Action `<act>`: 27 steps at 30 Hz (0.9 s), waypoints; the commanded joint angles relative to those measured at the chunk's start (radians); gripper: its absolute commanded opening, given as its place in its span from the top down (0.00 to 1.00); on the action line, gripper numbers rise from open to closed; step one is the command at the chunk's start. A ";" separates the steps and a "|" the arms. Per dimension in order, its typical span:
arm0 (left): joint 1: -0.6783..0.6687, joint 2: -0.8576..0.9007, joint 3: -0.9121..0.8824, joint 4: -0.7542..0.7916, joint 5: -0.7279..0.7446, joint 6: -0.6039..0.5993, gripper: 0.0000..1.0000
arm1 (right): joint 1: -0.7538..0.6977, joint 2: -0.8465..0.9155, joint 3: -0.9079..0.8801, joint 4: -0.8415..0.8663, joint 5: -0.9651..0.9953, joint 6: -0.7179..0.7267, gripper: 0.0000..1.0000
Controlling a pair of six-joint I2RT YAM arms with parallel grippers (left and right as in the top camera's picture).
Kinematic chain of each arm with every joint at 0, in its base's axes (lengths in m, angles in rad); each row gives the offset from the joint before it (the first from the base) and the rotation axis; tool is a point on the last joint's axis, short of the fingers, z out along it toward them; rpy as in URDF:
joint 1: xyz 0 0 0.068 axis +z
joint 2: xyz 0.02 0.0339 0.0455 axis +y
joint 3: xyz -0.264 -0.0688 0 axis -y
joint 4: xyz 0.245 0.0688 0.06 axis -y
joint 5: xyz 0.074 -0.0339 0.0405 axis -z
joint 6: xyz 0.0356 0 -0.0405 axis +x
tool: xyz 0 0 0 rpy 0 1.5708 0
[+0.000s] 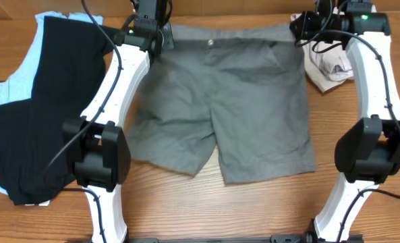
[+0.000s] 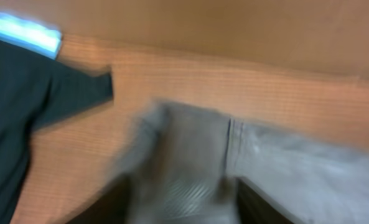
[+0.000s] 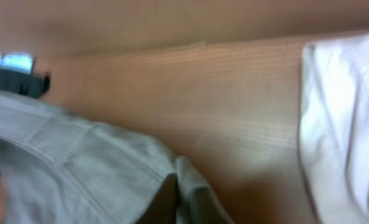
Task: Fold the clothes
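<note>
Seen from above, a wooden table [image 1: 253,209] holds four pieces of clothing and two white robot arms. One pair of grey shorts [image 1: 220,108] is in the middle of the table, with its waistband raised off the surface and its legs lying on it. Its waistband is toward the far edge, its two legs point toward the arm bases, and a single pale button [image 1: 210,42] sits at the centre of the waistband. At the left side lies one black T-shirt [image 1: 38,101], resting on top of one light-blue garment [image 1: 1,101] that shows around its edges. At the far right lies one crumpled pale beige garment [image 1: 328,67], just beside the shorts. The left gripper [image 1: 151,35] is at the left corner of the waistband. Its blurred wrist view shows grey cloth bunched up between two dark fingers, but it is partly open and still opening. The right gripper [image 1: 302,28] is at the right corner of the waistband. Its wrist view, also blurred, shows a ridge of grey cloth rising toward the camera, and the gripper is nearly closed. No brand, label or writing can be read anywhere.
</note>
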 commanded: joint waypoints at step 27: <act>0.024 -0.166 0.157 -0.480 0.183 0.386 0.00 | 0.146 0.018 0.021 -0.407 -0.079 0.021 0.17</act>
